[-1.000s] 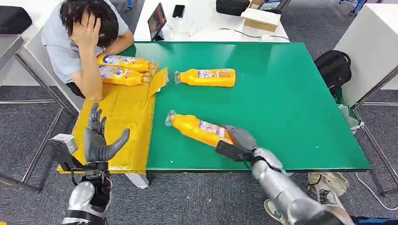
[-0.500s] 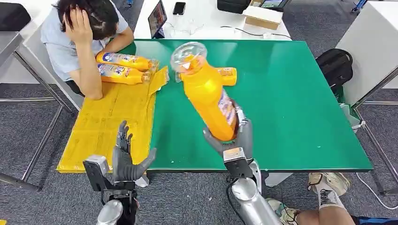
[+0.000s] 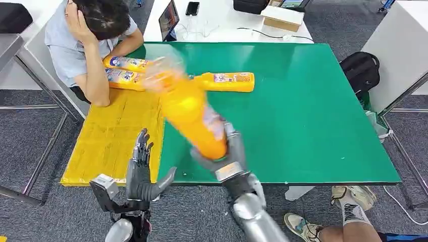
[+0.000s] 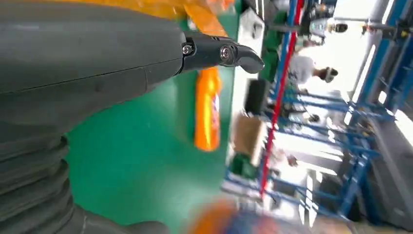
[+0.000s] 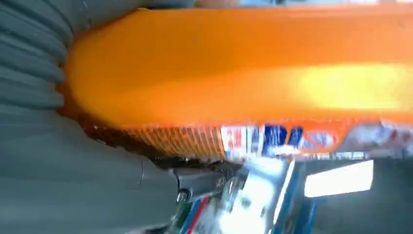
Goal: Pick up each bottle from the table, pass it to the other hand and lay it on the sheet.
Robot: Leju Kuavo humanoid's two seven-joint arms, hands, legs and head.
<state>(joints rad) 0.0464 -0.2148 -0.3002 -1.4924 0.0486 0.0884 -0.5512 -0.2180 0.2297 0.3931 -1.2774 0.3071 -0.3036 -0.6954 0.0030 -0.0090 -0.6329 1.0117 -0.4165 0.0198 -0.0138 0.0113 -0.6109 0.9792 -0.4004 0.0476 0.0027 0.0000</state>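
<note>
The right robot hand (image 3: pixel 225 157) is gripping an orange bottle (image 3: pixel 189 108) by its base, holding it tilted above the counter's (image 3: pixel 313 116) near edge; its label is showing red and blue print, too blurred to read. The left robot hand (image 3: pixel 143 171) is hovering empty with fingers spread, near the yellow sheet's (image 3: pixel 118 131) near corner. Another bottle (image 3: pixel 227 81) is lying toward the far edge.

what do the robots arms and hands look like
Both arms are shiny silver metal with rounded segments. The left hand and right hand are dark grey, with thick grey thumbs and darker fingers. A grey ribbed cover sits at each wrist, and a small box-like module is mounted beside each.
</note>
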